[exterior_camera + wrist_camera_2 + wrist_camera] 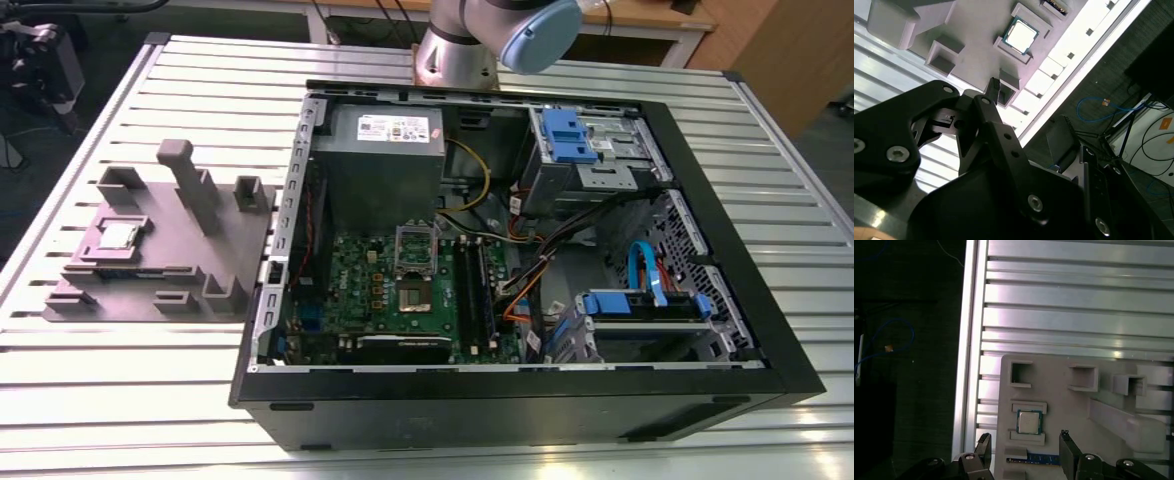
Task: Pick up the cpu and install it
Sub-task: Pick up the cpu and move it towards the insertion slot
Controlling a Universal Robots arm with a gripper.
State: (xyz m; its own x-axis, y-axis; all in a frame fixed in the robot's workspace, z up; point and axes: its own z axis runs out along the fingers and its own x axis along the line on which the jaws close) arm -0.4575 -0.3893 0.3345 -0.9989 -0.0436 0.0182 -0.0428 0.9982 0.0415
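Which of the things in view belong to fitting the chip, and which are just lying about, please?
For the job: chip, grey holder, open tool, board socket.
Lying about: power supply box, blue drive cage, cables.

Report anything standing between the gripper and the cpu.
Nothing visible does. In the first wrist view the cpu lies uncovered in its recess on the grey fixture plate, and the open gripper hangs over the plate with only free air between them.
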